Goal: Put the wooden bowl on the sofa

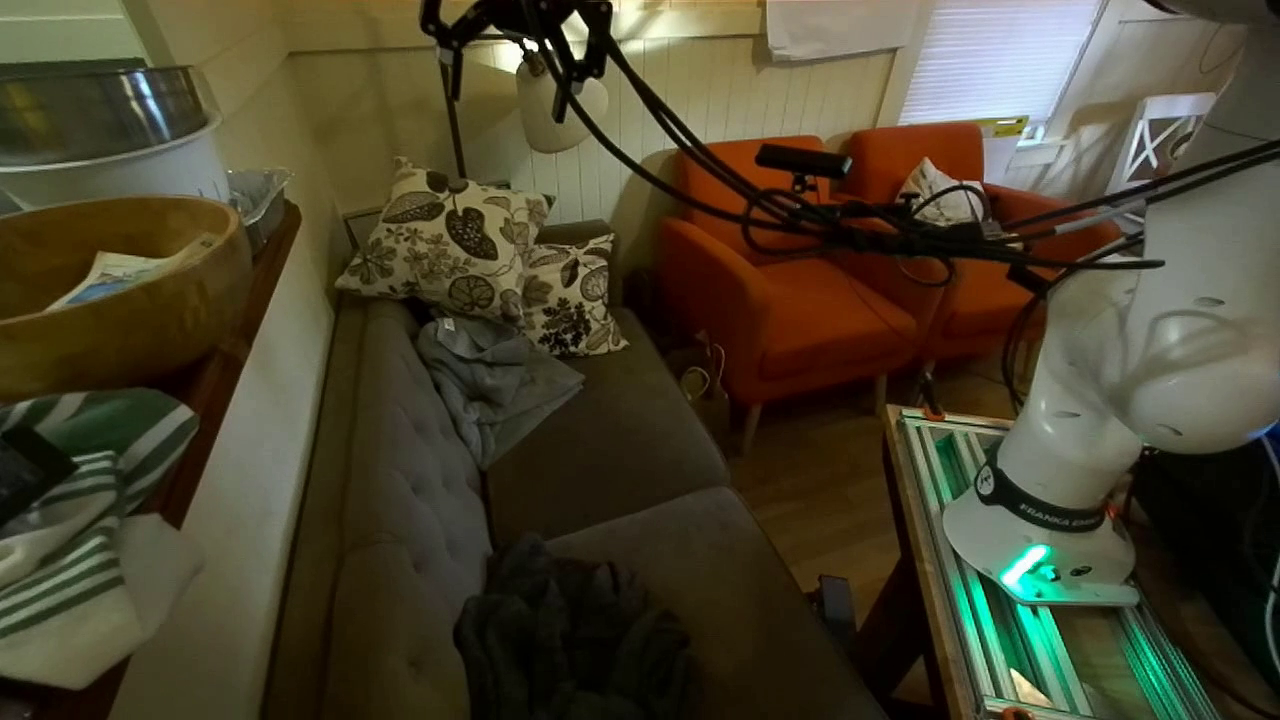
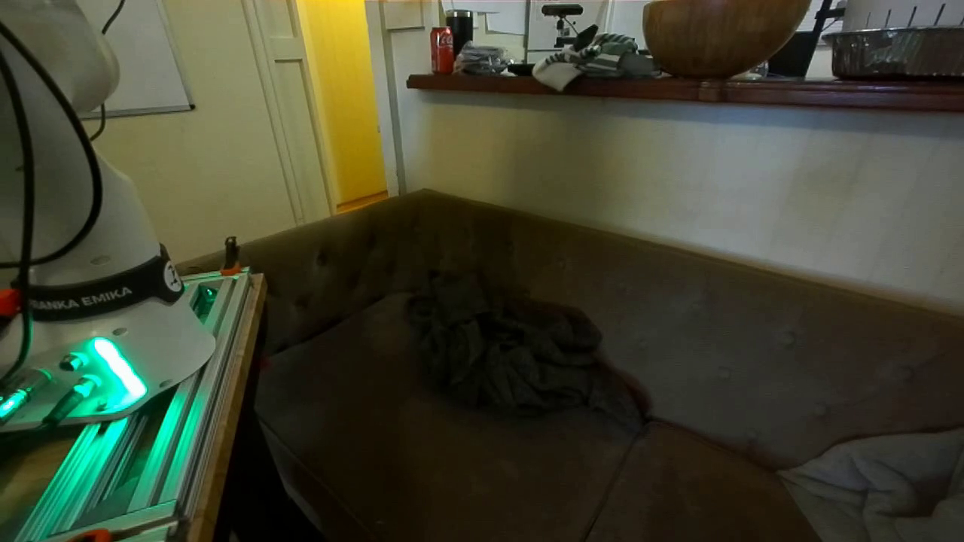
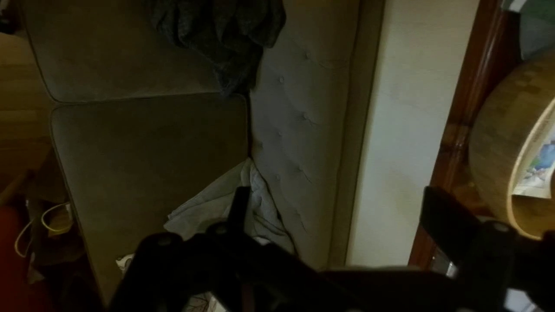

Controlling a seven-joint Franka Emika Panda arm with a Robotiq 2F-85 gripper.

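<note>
Exterior view: you're hovering gripper (image 1: 510, 92) high, lamp (image 1: 547, 128) showing behind, fingers (image 1: 453, 80) standing wide apart. Wooden bowl (image 1: 130, 335) sitting on ledge (image 1: 222, 385), papers (image 1: 115, 275) lying inside; sofa (image 1: 620, 440) running below, floral cushions (image 1: 440, 240) leaning at one end.

Exterior view: bowl (image 2: 719, 41) resting on ledge above sofa back, dark blanket (image 2: 512, 354) bunching on seat.

Wrist view: your fingers gaping well apart; bowl (image 3: 494, 143) showing partly cut off at right edge, grey cloth (image 3: 208, 208) lying on sofa.
</note>
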